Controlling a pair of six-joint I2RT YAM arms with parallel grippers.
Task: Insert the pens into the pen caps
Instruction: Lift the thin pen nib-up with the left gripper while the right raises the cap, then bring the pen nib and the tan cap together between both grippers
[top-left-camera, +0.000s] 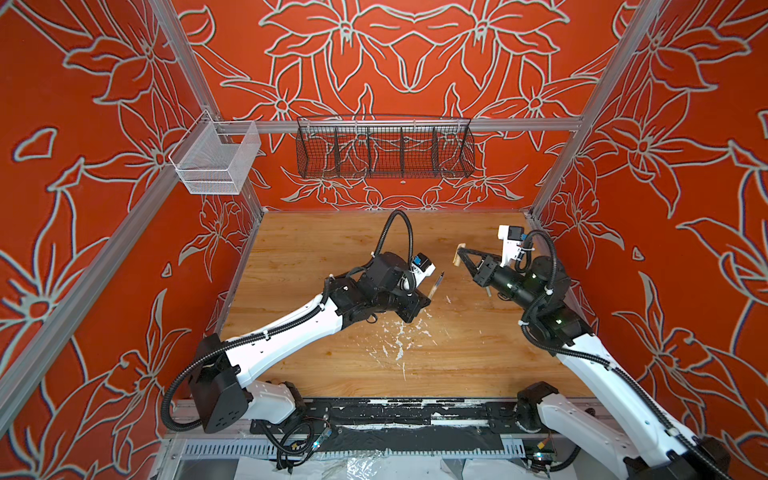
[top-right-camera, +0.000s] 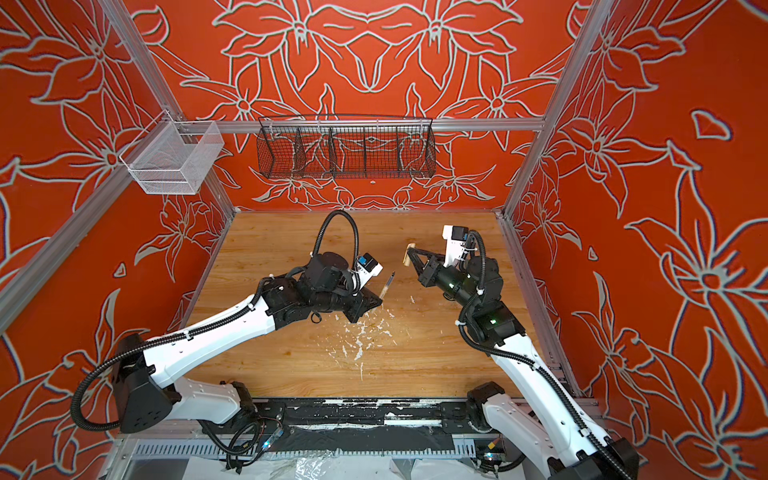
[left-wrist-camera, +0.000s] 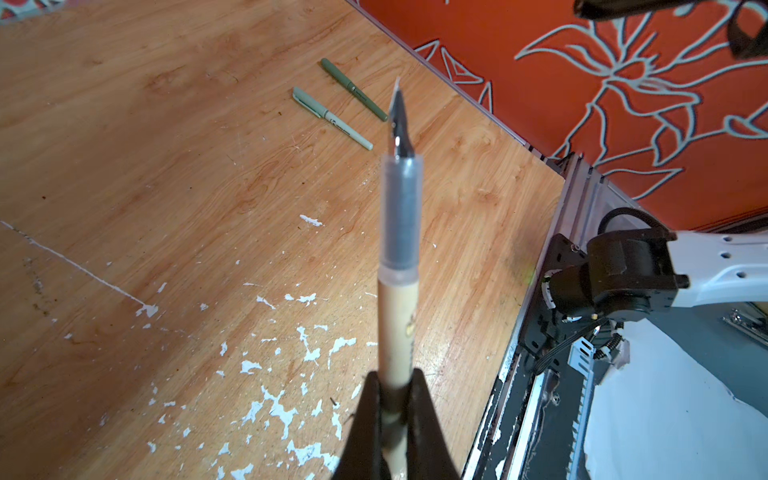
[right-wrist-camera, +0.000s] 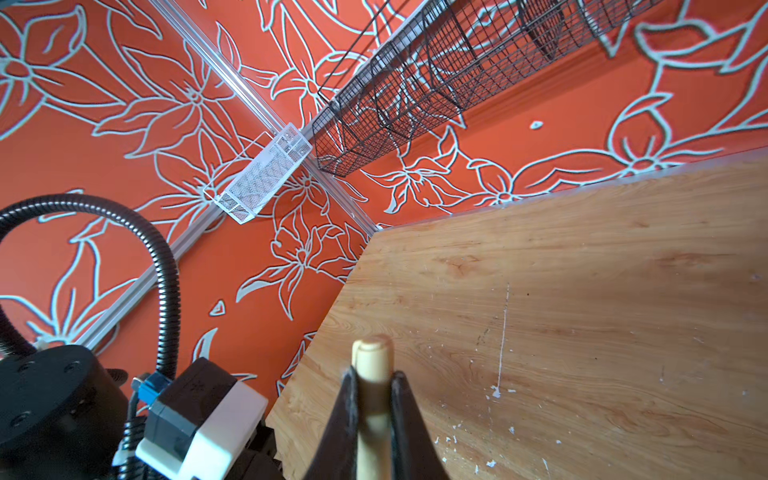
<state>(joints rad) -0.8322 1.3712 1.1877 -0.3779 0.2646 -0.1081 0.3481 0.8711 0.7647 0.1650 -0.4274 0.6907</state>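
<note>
The left gripper (left-wrist-camera: 395, 378) is clamped on the lower barrel of the tan pen (left-wrist-camera: 399, 316), which it holds up off the surface (left-wrist-camera: 166, 166) with its thin dark tip (left-wrist-camera: 398, 120) bare and pointing away from the arm. Across a small gap, the right gripper (right-wrist-camera: 374, 374) is pinched on the matching tan cap (right-wrist-camera: 372, 357). In a top view the cap (top-left-camera: 457, 254) hangs near the pen's tip but does not touch it. The cap pokes out on both sides of the fingers, but I cannot see which way its mouth faces.

Further back on the surface, a pale green pen (left-wrist-camera: 330, 118) and a dark green pen (left-wrist-camera: 353, 89) lie side by side. From here they look capped already, since neither shows a point.

To my eye both pieces are light, stiff plastic, smooth and round, and likely to twist or slide in a pinch. The nib is the fragile part and could bend if it hits the cap's rim off-centre. The low hold on the barrel leaves the front end free to enter the cap, though it lets the tip sway. The cap wants holding around its middle, with its mouth clear.
</note>
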